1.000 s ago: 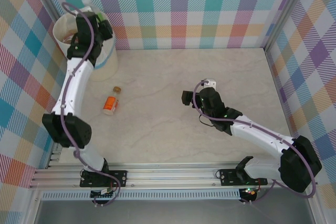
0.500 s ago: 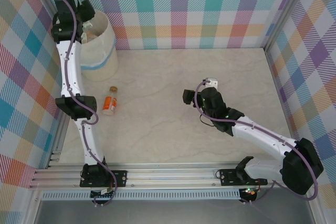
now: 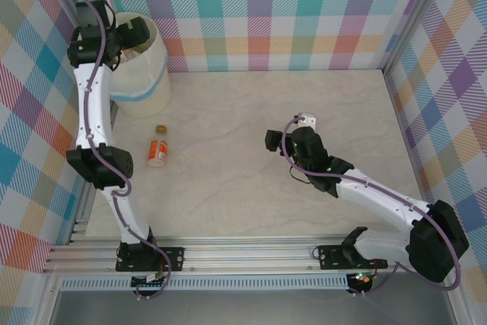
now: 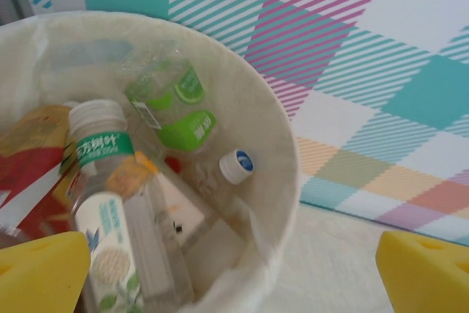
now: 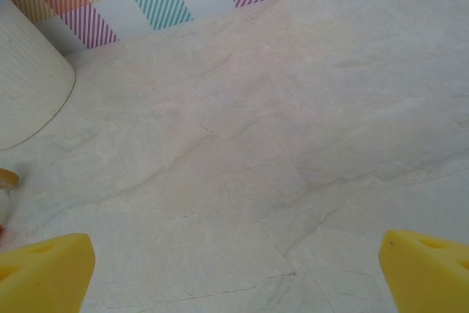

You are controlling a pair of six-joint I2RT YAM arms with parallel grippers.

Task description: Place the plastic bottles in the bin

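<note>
The left arm is standing stretched high toward the far left corner, its left gripper (image 3: 131, 38) (image 4: 231, 273) pointing forward and slightly down with yellow fingertips (image 4: 37, 273) spread wide, gripping nothing. The right arm is lying low and bent toward the middle, its right gripper (image 3: 272, 141) (image 5: 234, 273) gaping wide and empty.

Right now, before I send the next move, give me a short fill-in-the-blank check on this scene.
1. The left tool hovers above the bin with its jaws ____.
2. Outside the bin, the table carries just ____ bottle.
3. In the top view, that bottle lies in the ____ half of the table.
4. The right tool is open and holds ____.
Missing words: open; one; left; nothing.
</note>
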